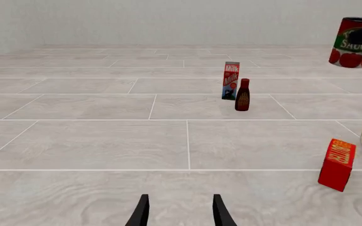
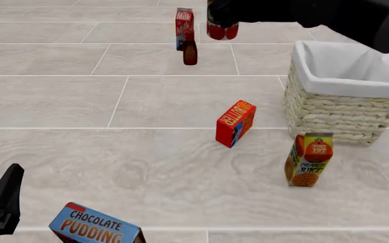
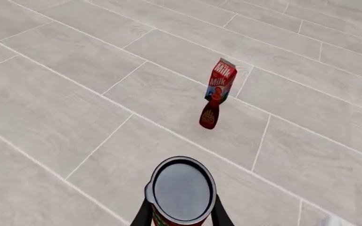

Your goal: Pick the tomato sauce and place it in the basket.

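Tomato sauce (image 3: 182, 190) can, dark metal lid, red label, gripped by right hand (image 3: 181, 214)

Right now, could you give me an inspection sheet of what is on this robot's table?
Surface: pale tiled tabletop.
Job's things: tomato sauce held in the air; basket on the right, nothing seen inside.
Clutter: milk carton, brown bottle, butter box, orange juice carton, chocolate pudding box.
Grippers: right gripper shut on the can; left gripper open, holding nothing.
Cables: nothing seen.
Surroundings: plain pale wall.
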Tool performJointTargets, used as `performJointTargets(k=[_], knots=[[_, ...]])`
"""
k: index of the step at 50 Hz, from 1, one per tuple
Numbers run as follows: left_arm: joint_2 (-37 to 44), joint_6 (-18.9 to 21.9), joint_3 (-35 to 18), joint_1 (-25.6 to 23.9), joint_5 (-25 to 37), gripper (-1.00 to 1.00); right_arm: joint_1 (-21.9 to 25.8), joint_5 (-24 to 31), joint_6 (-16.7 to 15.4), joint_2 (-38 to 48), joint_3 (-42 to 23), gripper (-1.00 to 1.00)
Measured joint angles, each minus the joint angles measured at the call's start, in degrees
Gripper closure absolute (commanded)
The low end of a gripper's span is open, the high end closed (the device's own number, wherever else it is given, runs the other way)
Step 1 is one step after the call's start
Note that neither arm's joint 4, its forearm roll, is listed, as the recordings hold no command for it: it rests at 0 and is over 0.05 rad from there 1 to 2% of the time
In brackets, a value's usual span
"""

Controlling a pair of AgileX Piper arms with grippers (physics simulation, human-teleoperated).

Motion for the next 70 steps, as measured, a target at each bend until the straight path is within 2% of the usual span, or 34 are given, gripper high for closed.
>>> performJointTargets(k=[53,70], knots=[[0.0,0.0,0.0,0.0,0.0,-1.0,-14.7,-3.4,-0.5,-6.1,5.2,1.0],[0.0,0.0,0.0,0.0,0.0,-1.0,-19.2,-6.3,-0.2,-8.8,10.7,1.0]])
